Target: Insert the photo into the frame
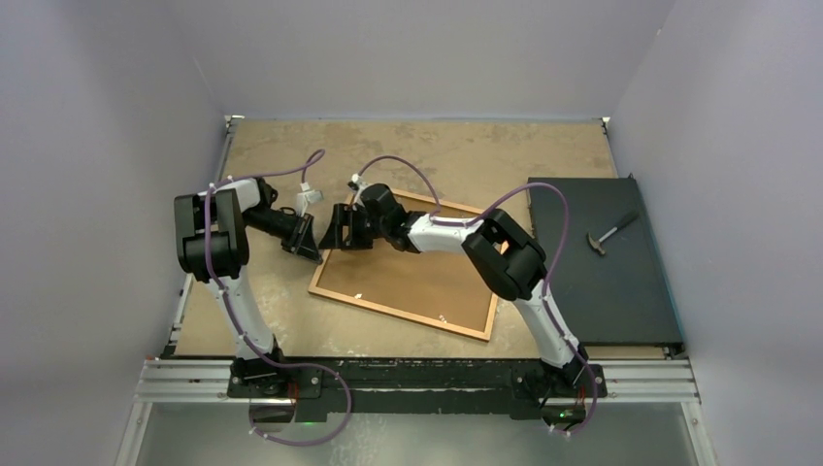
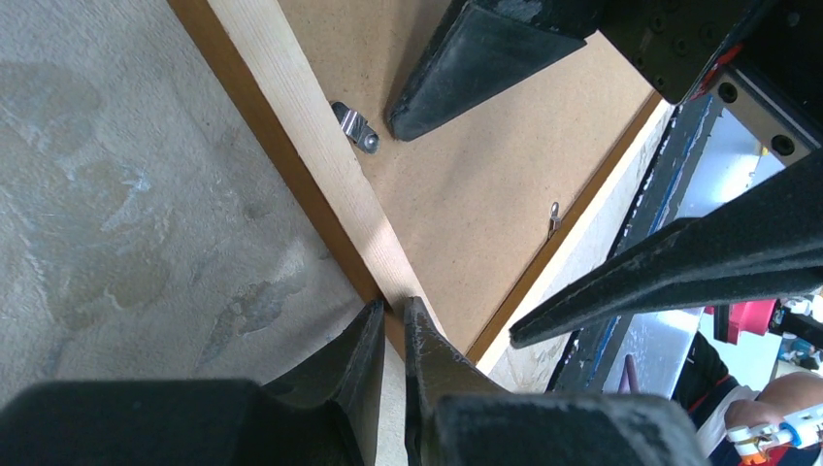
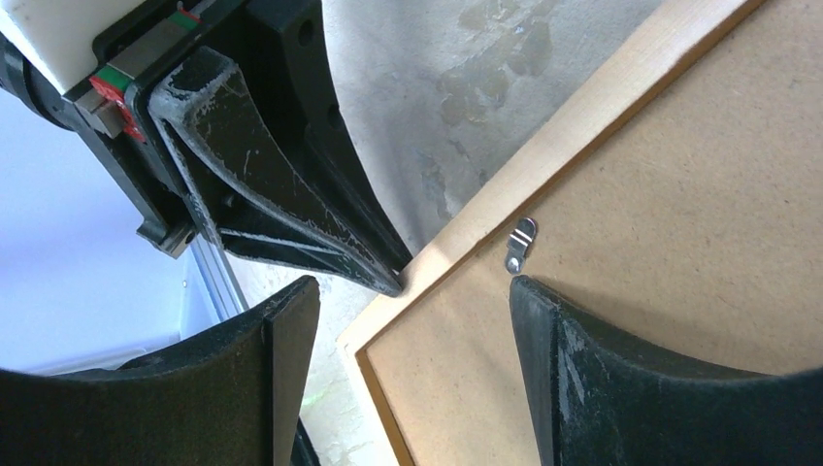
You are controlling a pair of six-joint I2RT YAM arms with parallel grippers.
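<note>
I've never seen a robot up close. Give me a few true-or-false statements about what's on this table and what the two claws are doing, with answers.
1. The orange-brown wooden picture frame lies flat on the table, filled by a plain brown backing board. True.
2. The small hammer lies inside the frame. False: it rests on the black rectangular slab at the right.
3. The right gripper is open. True.
4. The left gripper is wide open. False: it is shut, tips at the frame's rail.

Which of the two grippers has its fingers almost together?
The left gripper: its fingers nearly meet at the frame; on the right gripper they stand wide apart.
</note>
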